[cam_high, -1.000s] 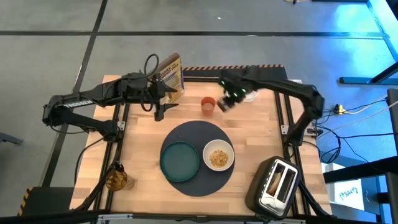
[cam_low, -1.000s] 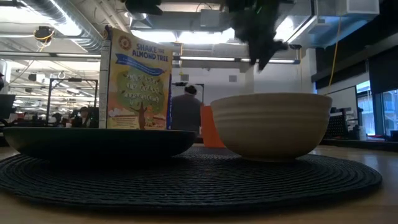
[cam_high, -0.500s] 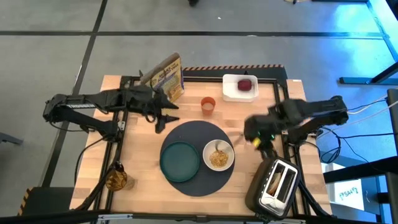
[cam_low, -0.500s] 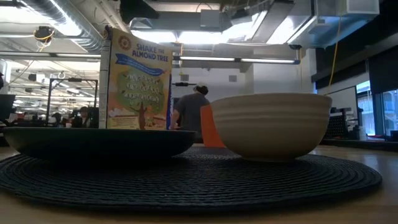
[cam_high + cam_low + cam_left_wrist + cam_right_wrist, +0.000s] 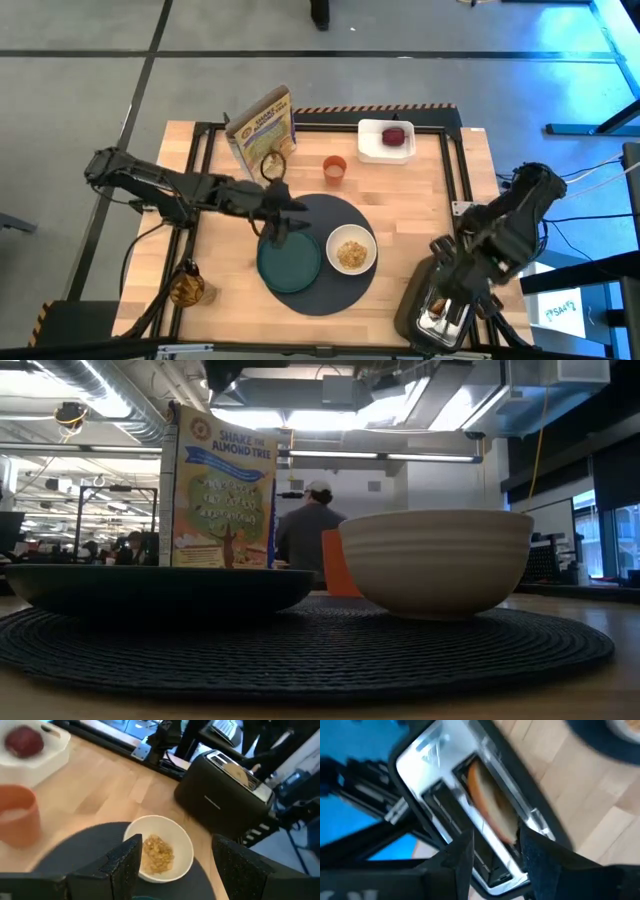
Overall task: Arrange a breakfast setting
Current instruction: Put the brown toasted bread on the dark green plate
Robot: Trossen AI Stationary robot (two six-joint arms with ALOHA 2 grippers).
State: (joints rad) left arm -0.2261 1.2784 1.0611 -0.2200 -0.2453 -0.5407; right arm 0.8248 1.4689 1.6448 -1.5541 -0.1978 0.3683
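The dark-grey mat (image 5: 312, 292) carries the teal plate (image 5: 289, 262) and the white bowl (image 5: 351, 250) with cereal (image 5: 156, 854). The orange cup (image 5: 334, 168) stands behind the mat. The dark red fruit (image 5: 396, 134) lies on a white tray (image 5: 372, 148). My left gripper (image 5: 279, 231) hangs open over the plate's far edge; its wrist view (image 5: 175, 845) looks at the bowl. My right gripper (image 5: 446, 300) is open above the toaster (image 5: 440, 318). Its fingers (image 5: 460, 855) stand on either side of the slot holding the bread (image 5: 490, 807). The spoon is out of view.
A cereal box (image 5: 264, 128) stands upright at the far left behind the mat. An amber jar (image 5: 187, 287) sits at the near left corner. The toaster takes up the near right corner. Bare wood shows between the mat and the white tray. A person stands in the room behind (image 5: 312, 525).
My right gripper has swung from the far edge by the orange cup and white tray to the near right, and now hangs above the toaster. My left gripper has moved from beside the cereal box toward the near edge, to over the teal plate.
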